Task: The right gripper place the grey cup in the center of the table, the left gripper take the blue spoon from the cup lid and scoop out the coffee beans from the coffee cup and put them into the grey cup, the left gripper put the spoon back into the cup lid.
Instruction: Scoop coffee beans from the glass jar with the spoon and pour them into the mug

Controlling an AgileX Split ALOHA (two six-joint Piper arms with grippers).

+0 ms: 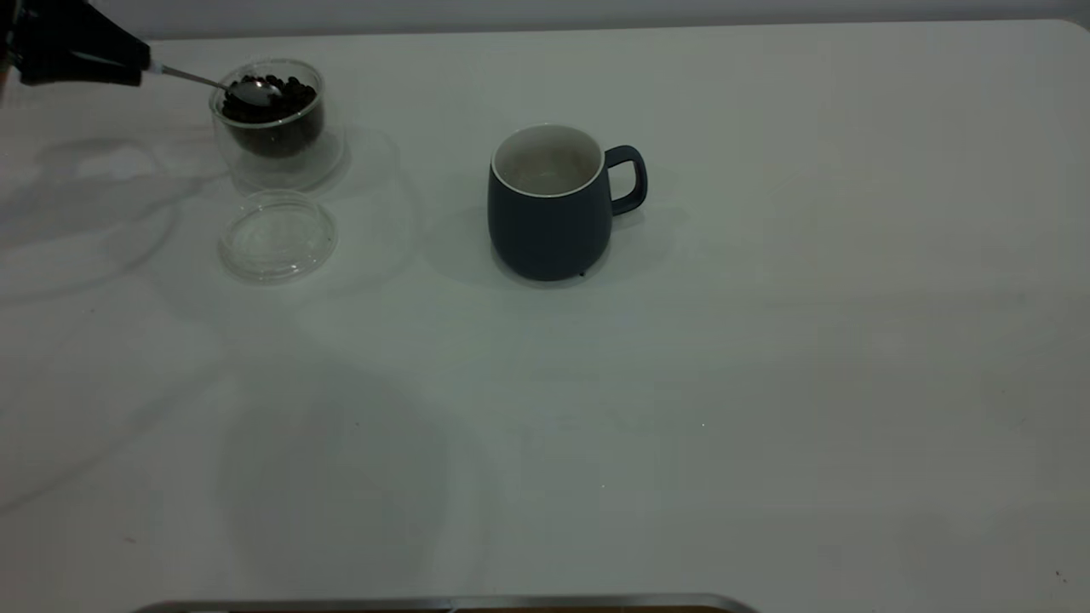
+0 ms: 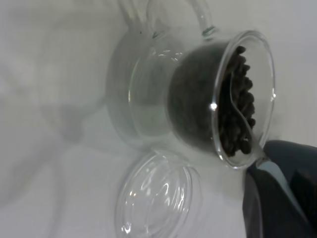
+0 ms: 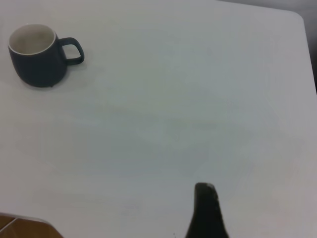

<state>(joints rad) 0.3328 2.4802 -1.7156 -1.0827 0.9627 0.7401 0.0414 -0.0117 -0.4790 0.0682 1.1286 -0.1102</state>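
The table (image 1: 766, 383) lies bare across its right half and along the whole near edge, so a gripper could pass freely there; the only things standing on it are the mug (image 1: 549, 209) near the middle and, well apart at the far left, the glass cup (image 1: 272, 119) with the lid (image 1: 277, 236) flat just in front of it. Between mug and cup the surface is open. The cup's mouth is taken up by the spoon (image 1: 213, 83) resting on the beans (image 1: 285, 98), held by the left gripper (image 1: 128, 64) at the far left corner.
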